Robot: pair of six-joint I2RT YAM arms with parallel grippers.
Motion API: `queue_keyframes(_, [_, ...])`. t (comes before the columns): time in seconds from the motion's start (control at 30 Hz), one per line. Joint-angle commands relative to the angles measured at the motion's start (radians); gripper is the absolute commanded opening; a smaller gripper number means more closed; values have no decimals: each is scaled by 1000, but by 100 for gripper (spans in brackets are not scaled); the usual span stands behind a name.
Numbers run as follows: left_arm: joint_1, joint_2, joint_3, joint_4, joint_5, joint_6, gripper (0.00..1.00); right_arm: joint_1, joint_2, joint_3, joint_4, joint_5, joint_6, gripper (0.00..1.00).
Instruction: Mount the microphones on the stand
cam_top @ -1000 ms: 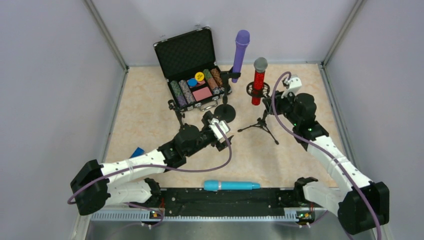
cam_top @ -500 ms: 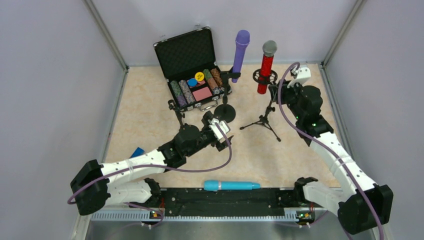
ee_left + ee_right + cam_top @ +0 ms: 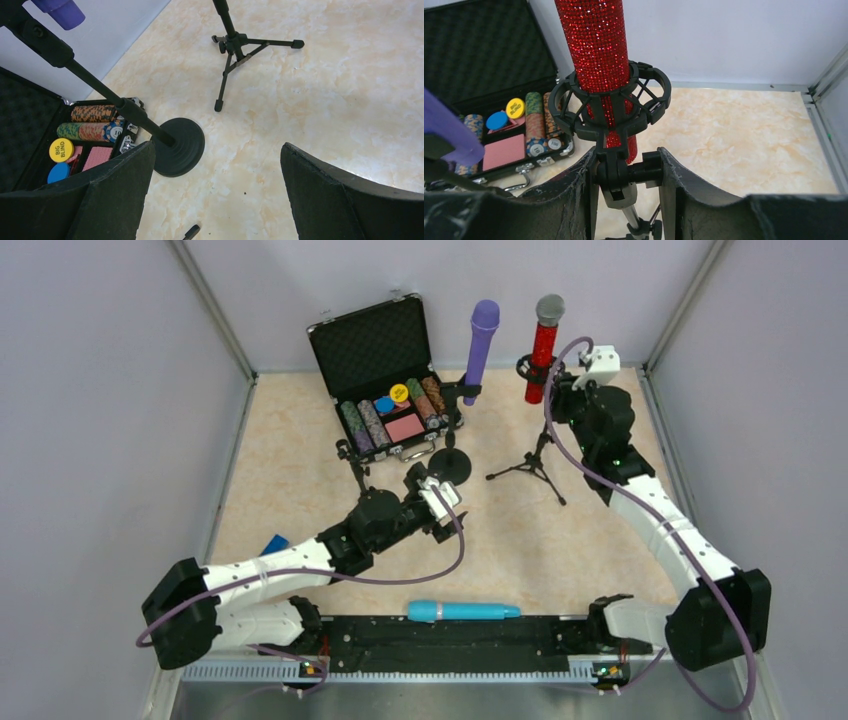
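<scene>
1. Three microphones: light blue microphone flat at table near edge; purple microphone upright on round-base stand; red microphone in tripod stand, far right.
2. Left gripper spread, empty; right gripper pinching tripod stand's mount.
3. Tripod stand, with red microphone, nearer far right corner than a second ago.

Lab robot cell: plain pale grey panel walls on aluminium corner posts box in my beige marble-pattern tabletop; black mounting rail runs along its near edge.
</scene>
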Motion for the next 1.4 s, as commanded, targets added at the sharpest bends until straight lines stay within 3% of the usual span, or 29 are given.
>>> queue_keyframes(0.0, [-4, 9, 39, 35, 6, 6, 99, -4, 50, 124, 166, 65, -60, 0])
queue_keyframes(0.53, [-3, 11, 38, 35, 6, 11, 99, -19, 187, 187, 277, 121, -117, 0])
queue_keyframes(1.27, [-5, 8, 40, 34, 13, 11, 99, -31, 113, -202, 349, 143, 62, 0])
queue_keyframes(1.37, [-6, 8, 40, 32, 13, 11, 99, -31, 99, -224, 345, 135, 74, 11])
